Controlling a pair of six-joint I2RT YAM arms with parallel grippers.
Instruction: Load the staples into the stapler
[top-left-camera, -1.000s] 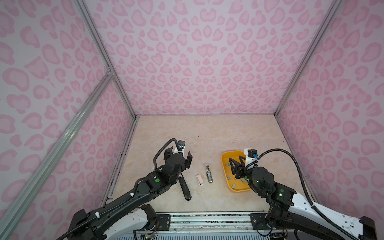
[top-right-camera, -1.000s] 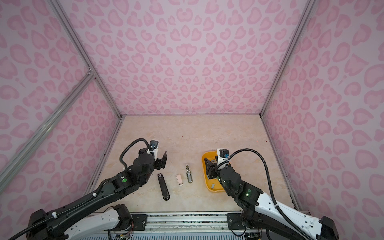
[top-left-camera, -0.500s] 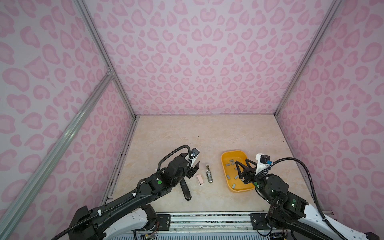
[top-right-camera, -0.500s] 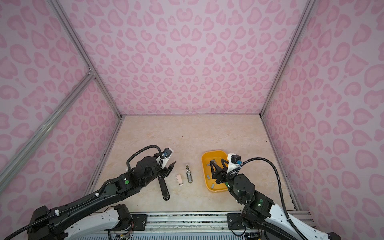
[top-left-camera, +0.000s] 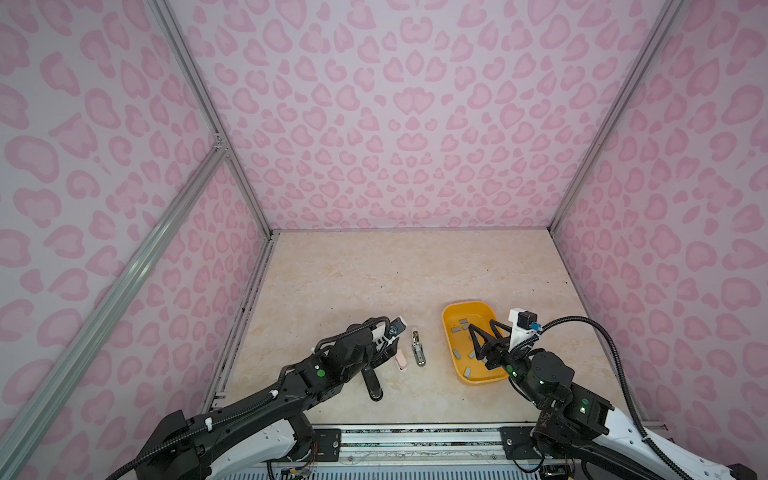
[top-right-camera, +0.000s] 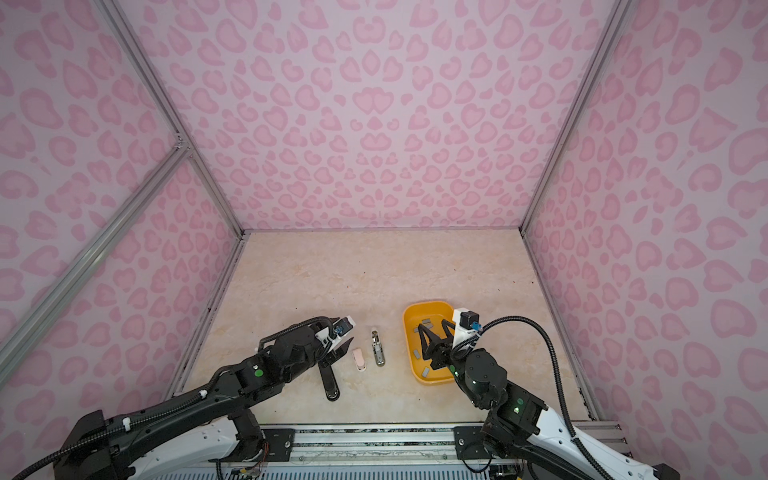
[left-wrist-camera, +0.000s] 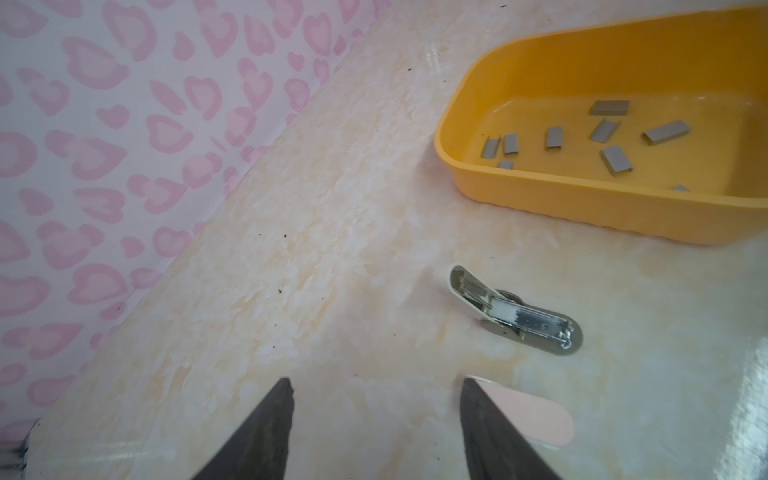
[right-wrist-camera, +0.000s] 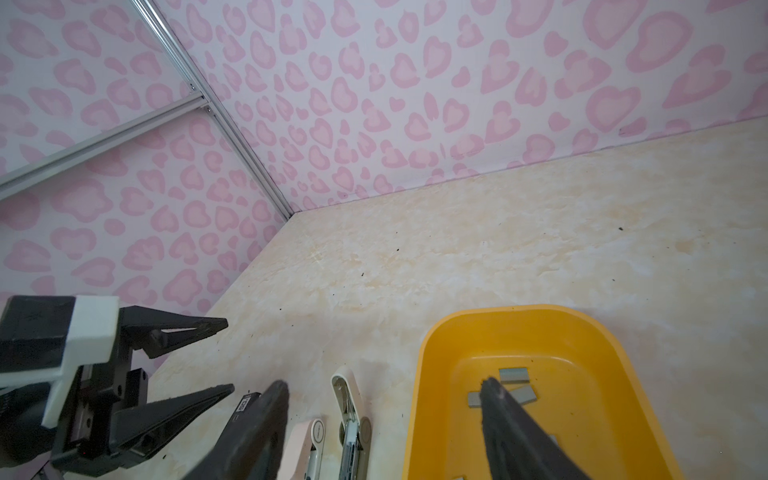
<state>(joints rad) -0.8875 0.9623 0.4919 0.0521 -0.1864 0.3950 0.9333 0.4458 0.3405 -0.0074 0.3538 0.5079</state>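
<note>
While the left gripper (left-wrist-camera: 376, 384) hangs low w/ jaws apart & empty, a pink rounded plastic stapler (left-wrist-camera: 536, 419) lies just beside one finger; opened cream-and-silver metal stapler (left-wrist-camera: 523, 320) just ahead. The right gripper (top-left-camera: 481, 323), wide & empty, is over the yellow oval plastic tub (left-wrist-camera: 540, 199); small flat grey metal staple strips (left-wrist-camera: 555, 137) lie loose below it.

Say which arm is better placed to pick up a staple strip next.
Right, likely. Its open right gripper hangs at the orange plastic tray holding the flat grey staple strips; the left gripper is open by the small pink stapler, farther off.
</note>
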